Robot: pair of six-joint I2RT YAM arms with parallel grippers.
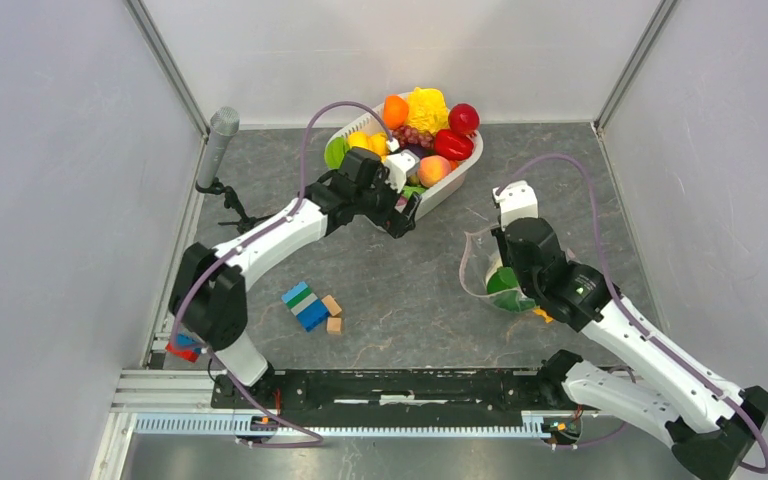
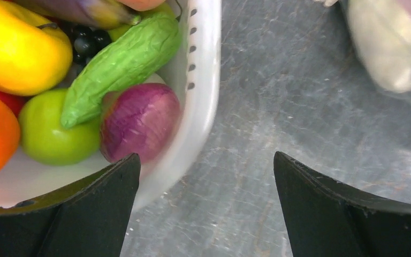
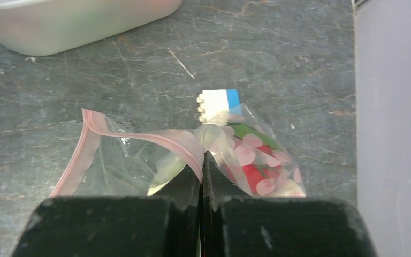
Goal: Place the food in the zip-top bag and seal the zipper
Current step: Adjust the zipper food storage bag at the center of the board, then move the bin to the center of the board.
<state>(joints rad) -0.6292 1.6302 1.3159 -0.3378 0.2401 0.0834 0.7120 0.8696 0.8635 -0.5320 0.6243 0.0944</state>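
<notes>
The white slotted basket [image 1: 452,183] holds the food [image 1: 430,125]: a purple onion [image 2: 139,120], a green gourd [image 2: 120,64], a green apple [image 2: 48,134], a yellow fruit [image 2: 18,45] and others. My left gripper [image 1: 403,215] is open and empty above the basket's near rim [image 2: 203,80], with one finger over the basket and the other over the table. My right gripper [image 3: 202,160] is shut on the pink zipper [image 3: 139,135] of the zip-top bag [image 1: 482,272], whose mouth hangs open. The bag [image 3: 257,160] holds red and green food.
Blue, green and tan blocks [image 1: 312,306] lie on the table in front of the left arm. A microphone on a stand [image 1: 218,150] is at the far left. An orange piece [image 1: 542,314] shows beside the bag. White and blue toy bricks lie just beyond the bag.
</notes>
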